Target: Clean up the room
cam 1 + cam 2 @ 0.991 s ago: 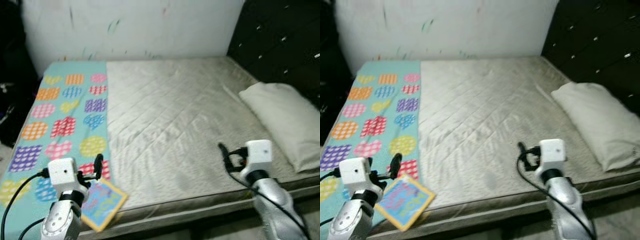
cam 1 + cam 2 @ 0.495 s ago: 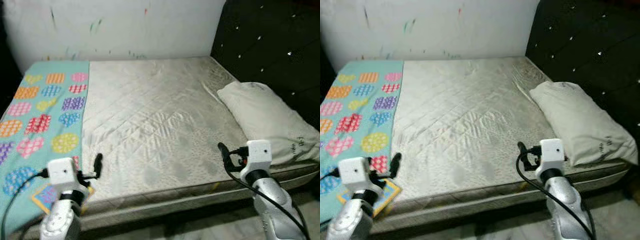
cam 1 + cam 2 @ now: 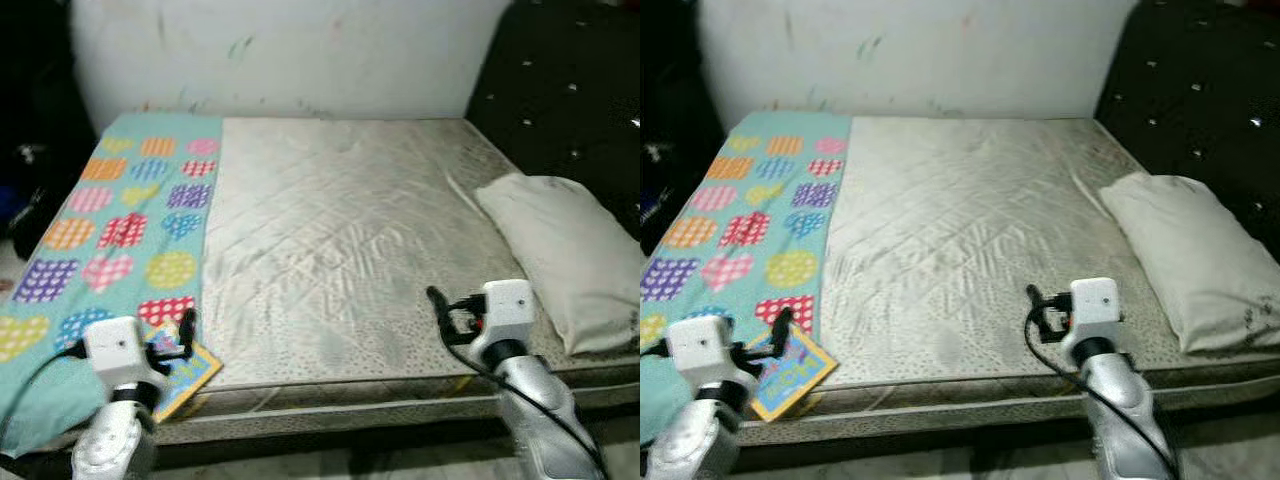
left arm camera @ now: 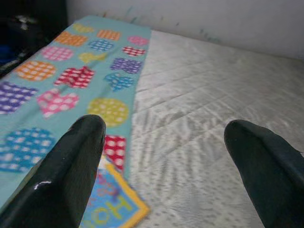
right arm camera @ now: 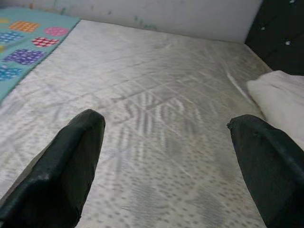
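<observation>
Colourful book point(image 3: 188, 368) lies just beside left end effector point(image 3: 186, 326).

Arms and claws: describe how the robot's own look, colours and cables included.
Both arms are silver and rounded, each topped by a white boxy wrist block. Black cables loop from the blocks down along the arms. The left claw and right claw each have two long, glossy black fingers with rounded tips.

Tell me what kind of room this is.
Most likely a bedroom: a wide bare mattress carries a white pillow beside a dark tufted headboard, and a teal patterned blanket lies along the opposite side.
</observation>
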Tool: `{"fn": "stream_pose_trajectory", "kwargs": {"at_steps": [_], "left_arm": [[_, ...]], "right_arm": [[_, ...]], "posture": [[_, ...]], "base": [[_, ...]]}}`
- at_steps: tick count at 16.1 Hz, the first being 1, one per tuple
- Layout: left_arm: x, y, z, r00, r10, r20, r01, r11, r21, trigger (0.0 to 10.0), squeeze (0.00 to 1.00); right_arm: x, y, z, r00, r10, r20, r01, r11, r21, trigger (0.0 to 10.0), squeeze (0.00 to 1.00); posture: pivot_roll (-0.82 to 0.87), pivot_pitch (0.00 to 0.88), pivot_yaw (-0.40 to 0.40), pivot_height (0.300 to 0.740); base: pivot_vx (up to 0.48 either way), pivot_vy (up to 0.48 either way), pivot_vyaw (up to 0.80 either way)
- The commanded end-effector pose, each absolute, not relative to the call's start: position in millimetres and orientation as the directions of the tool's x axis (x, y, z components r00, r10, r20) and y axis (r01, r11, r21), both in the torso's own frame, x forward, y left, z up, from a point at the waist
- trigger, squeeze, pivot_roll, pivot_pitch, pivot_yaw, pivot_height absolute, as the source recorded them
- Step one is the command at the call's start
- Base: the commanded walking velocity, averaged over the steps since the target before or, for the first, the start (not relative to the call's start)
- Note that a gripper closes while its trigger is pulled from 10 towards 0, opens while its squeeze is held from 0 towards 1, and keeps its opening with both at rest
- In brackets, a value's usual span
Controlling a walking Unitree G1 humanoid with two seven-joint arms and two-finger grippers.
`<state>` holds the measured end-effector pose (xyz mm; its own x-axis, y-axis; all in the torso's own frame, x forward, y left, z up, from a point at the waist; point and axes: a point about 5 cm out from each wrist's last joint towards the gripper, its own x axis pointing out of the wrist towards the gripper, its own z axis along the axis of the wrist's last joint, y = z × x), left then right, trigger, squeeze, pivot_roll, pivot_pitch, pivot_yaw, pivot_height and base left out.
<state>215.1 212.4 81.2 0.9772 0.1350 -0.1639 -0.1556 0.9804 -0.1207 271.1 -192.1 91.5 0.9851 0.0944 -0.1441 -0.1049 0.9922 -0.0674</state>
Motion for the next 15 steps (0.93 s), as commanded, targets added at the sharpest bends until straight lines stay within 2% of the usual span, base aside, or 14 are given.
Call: {"fn": "stream_pose_trajectory", "kwargs": {"at_steps": [1, 12, 15], "left_arm": [[216.8, 209.8, 82.0, 0.978, 0.126, -0.165, -0.147, 0.982, -0.119, 10.0, 0.00], [219.1, 209.6, 81.5, 0.977, 0.125, -0.171, -0.146, 0.983, -0.113, 10.0, 0.00], [219.5, 205.5, 85.8, 0.988, 0.083, -0.131, -0.100, 0.987, -0.130, 10.0, 0.00]], "right_arm": [[270.0, -197.0, 90.9, 0.985, 0.082, -0.155, -0.094, 0.993, -0.076, 10.0, 0.00], [270.4, -197.1, 90.4, 0.985, 0.080, -0.156, -0.092, 0.993, -0.075, 10.0, 0.00], [270.1, -197.0, 90.1, 0.984, 0.082, -0.157, -0.095, 0.992, -0.078, 10.0, 0.00]], "posture": [[-0.09, 0.000, -0.040, 0.740], [-0.09, 0.000, -0.034, 0.740], [-0.10, 0.000, -0.033, 0.740]], "base": [[0.000, 0.480, 0.00], [0.000, 0.480, 0.00], [0.000, 0.130, 0.00]]}}
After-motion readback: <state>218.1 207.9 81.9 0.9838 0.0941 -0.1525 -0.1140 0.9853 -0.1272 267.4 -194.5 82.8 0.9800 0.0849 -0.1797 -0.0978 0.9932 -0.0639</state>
